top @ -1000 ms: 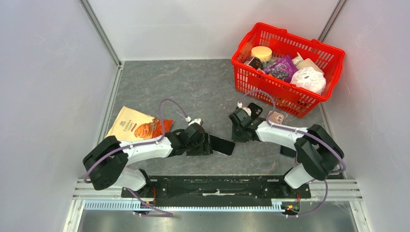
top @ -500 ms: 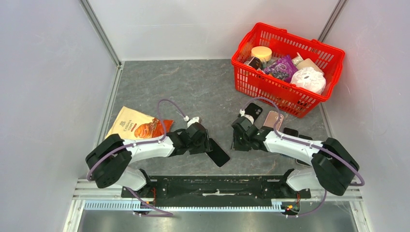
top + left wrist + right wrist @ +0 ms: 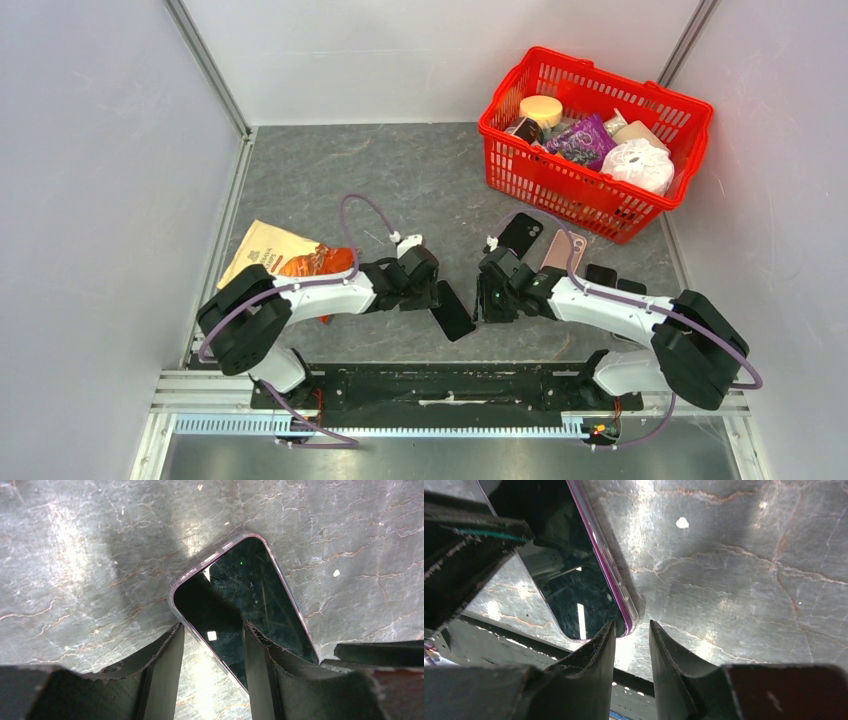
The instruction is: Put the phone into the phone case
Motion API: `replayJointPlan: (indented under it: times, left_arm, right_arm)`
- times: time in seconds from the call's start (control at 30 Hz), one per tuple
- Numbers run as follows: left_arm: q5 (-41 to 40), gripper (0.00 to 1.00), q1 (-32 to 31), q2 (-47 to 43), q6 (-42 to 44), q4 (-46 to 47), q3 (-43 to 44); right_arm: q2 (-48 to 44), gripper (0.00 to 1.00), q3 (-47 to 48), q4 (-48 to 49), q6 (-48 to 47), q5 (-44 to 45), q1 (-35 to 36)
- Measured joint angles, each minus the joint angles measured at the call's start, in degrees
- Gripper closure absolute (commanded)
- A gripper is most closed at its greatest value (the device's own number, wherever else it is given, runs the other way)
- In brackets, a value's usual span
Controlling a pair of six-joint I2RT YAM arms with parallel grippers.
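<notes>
A dark phone [image 3: 452, 310] lies flat, screen up, on the grey table near the front edge. A clear, purple-tinted case rim [image 3: 609, 566] runs round it. My left gripper [image 3: 436, 292] is at the phone's left end. In the left wrist view my left gripper [image 3: 211, 630] is open and straddles the phone's [image 3: 240, 595] long edge, one finger over the screen and one over the table. My right gripper [image 3: 487, 300] is just right of the phone. In the right wrist view it [image 3: 632, 625] is open a narrow gap and empty, at the phone's [image 3: 569, 585] corner.
A red basket [image 3: 690, 110] of groceries stands at the back right. A black phone [image 3: 520, 235], a pink one [image 3: 563, 250] and other dark ones [image 3: 600, 275] lie behind my right arm. A chips bag [image 3: 275, 262] lies at the left. The black base rail [image 3: 450, 385] is just in front.
The phone has swung from pointing right to pointing towards the front edge. My right gripper has moved forward, from near the black and pink phones to the phone's right side.
</notes>
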Motion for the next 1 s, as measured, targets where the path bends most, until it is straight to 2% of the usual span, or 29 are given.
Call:
replayJointPlan:
  times: [0.33,0.63,0.9,1.0]
  left_arm:
    - [-1.5,0.48,0.0,3.5,2.0,-0.4,3.5]
    - [-1.7,0.48,0.0,4.1,2.4,-0.6,4.2]
    - [-1.8,0.49,0.0,4.3,2.6,-0.7,4.3]
    - [-1.8,0.5,0.0,4.3,2.7,-0.7,4.4]
  right_arm:
    - [0.3,0.72,-0.9,-1.0,0.2,1.2,3.3]
    - [1.0,0.73,-0.9,-0.3,1.2,2.6,4.3]
    - [4.2,0.88,0.7,-0.5,1.8,3.6,4.8]
    - [5.3,0.9,1.4,-1.5,2.4,5.2,5.6]
